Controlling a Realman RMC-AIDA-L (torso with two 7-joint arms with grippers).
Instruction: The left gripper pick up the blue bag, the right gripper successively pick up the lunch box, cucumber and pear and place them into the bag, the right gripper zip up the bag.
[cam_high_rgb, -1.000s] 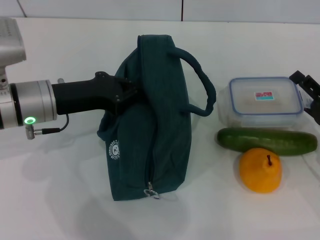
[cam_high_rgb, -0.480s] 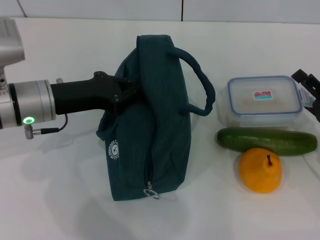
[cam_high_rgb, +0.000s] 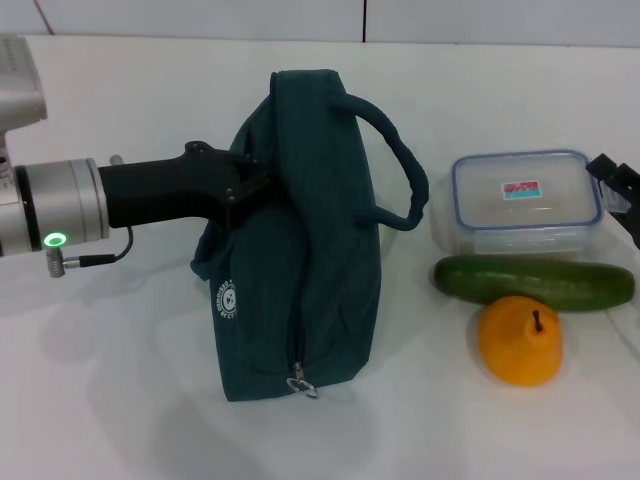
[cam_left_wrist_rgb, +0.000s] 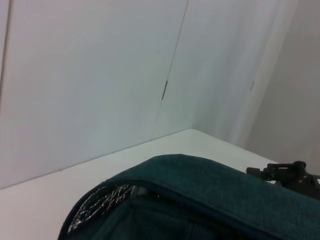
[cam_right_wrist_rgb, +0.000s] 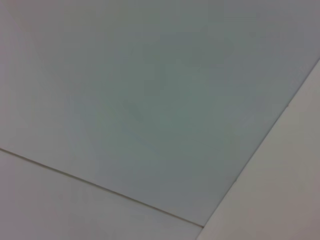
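White tabletop under pale wall panels carries everything. Standing upright near its middle is the blue bag (cam_high_rgb: 300, 250), its zipper seam running toward the camera, a strip of foil lining showing in the left wrist view. Reaching in level from the robot's left, the left gripper (cam_high_rgb: 243, 180) meets the bag's upper left side; its fingers are closed on fabric. To the bag's right lie the lunch box (cam_high_rgb: 525, 200), the cucumber (cam_high_rgb: 530, 282) crosswise before it, then the pear (cam_high_rgb: 520, 340). Beside the box's far-right edge sits the right gripper (cam_high_rgb: 620, 195), the nearer arm; its fingers are partly open, though whether they are closing cannot be told.
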